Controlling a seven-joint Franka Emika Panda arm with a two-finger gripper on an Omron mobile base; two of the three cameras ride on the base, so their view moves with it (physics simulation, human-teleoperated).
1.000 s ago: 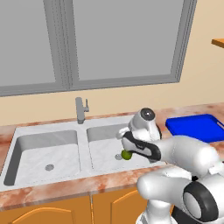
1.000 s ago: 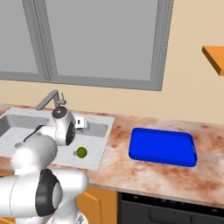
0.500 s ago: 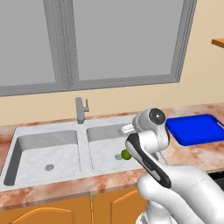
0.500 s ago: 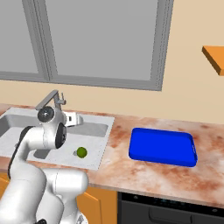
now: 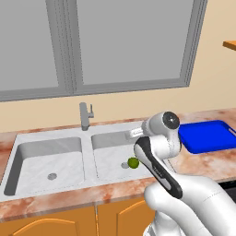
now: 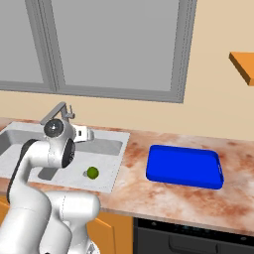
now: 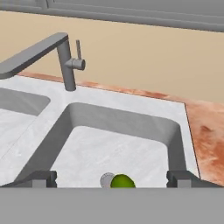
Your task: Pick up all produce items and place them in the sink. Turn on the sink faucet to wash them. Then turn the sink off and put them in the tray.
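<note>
The lime (image 7: 122, 181) lies beside the drain (image 7: 106, 179) of the sink's (image 7: 131, 114) right bowl. The gripper (image 7: 111, 177) is spread wide, holding nothing. Next, reach squarely for the faucet (image 7: 65, 57) lever, nudging gently

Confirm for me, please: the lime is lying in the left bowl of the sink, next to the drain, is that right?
Not quite: the lime lies in the right bowl of the sink, the one nearer the tray, beside its drain, as the left base view shows.
</note>
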